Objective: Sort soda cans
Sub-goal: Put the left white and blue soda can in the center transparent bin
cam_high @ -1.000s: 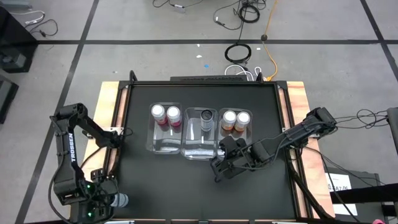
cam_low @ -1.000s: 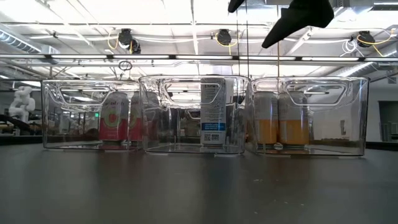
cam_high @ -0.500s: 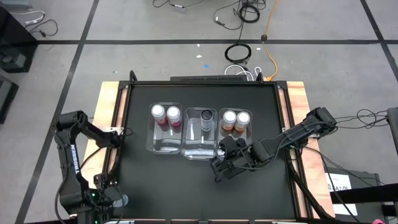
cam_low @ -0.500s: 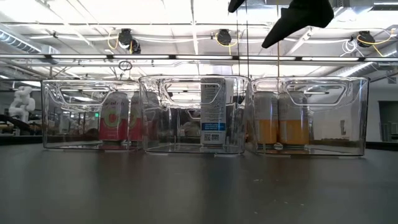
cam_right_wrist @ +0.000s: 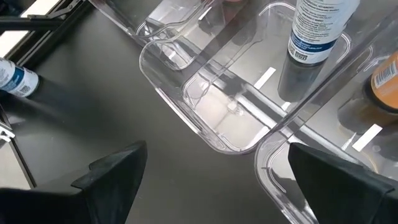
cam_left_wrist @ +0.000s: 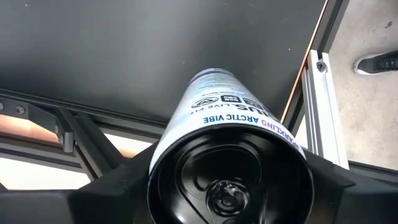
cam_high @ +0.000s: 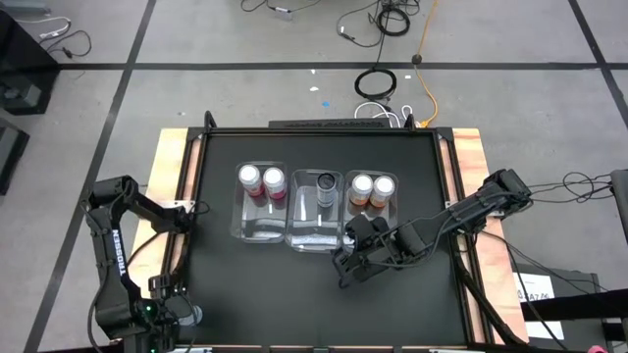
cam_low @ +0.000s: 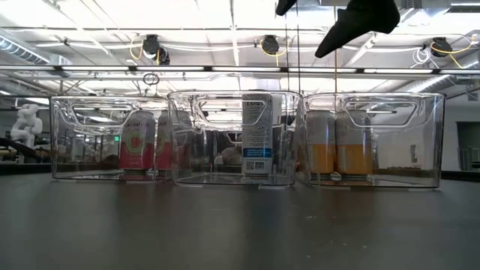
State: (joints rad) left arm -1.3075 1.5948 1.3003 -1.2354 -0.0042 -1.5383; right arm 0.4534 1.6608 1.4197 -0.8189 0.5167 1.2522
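Observation:
Three clear bins stand side by side mid-table. Two pink-red cans (cam_high: 261, 179) stand in the left bin, one dark grey-silver can (cam_high: 326, 182) in the middle bin, two orange cans (cam_high: 372, 185) in the right bin. My left gripper (cam_high: 180, 317) is over the table's left border by the near corner, shut on the second grey-silver can (cam_left_wrist: 224, 112). My right gripper (cam_high: 343, 267) hangs open above the table just near of the middle bin, holding nothing; its dark fingers show at the top of the low view (cam_low: 360, 22). My left gripper pinches the grey-silver can between its two fingers (cam_left_wrist: 124, 180), one on each side of its wall near the top end (cam_left_wrist: 230, 186). The can lies along the fingers, its other end resting on the black table top. It is not lifted and stands upright.
The middle bin (cam_right_wrist: 217, 112) has free floor beside its one can (cam_right_wrist: 320, 31). Aluminium rails (cam_left_wrist: 317, 106) and a wooden border frame the black table top. A person's shoe (cam_left_wrist: 376, 62) shows on the floor beyond the rail. Cables lie on the floor past the far edge.
My left arm has swung its elbow and upper link a little toward the near edge, while its gripper and the can have stayed by the near left corner. My right gripper and the bins have kept still.

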